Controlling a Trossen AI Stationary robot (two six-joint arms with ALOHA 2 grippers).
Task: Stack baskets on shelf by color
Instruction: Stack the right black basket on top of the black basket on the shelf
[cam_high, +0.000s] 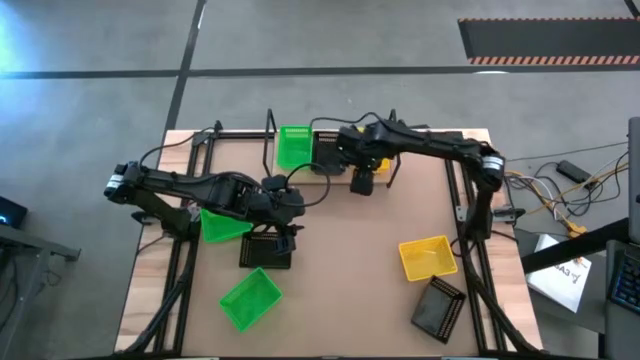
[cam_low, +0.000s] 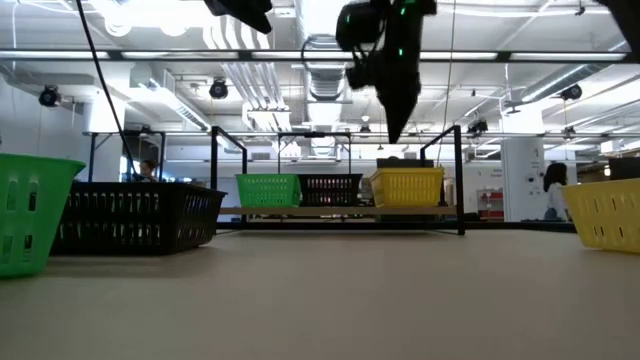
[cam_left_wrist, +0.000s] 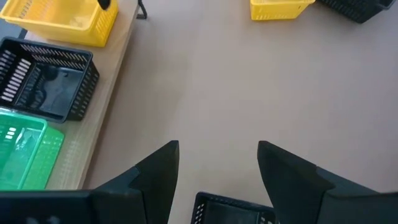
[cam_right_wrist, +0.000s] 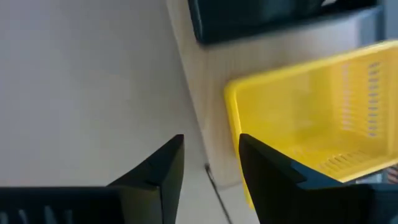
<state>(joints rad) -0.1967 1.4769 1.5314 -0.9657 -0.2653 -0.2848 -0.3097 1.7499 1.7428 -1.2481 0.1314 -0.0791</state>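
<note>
The shelf (cam_high: 318, 176) stands at the table's far side with a green basket (cam_high: 293, 147), a black basket (cam_high: 328, 150) and a yellow basket (cam_right_wrist: 323, 106) side by side on its board. My right gripper (cam_right_wrist: 211, 140) is open and empty, above the yellow basket's near corner and the board's edge; the low view shows it (cam_low: 395, 105) clear above the baskets. My left gripper (cam_left_wrist: 217, 149) is open and empty above a black basket (cam_high: 266, 250) resting on the table at centre left; that basket's rim (cam_left_wrist: 233, 208) shows between the fingers.
A green basket (cam_high: 222, 224) lies partly under my left arm, and another green basket (cam_high: 250, 298) is near the front edge. A yellow basket (cam_high: 427, 257) and a black basket (cam_high: 440, 308) lie at the front right. Black wire frames (cam_high: 270, 135) stand at the shelf's ends.
</note>
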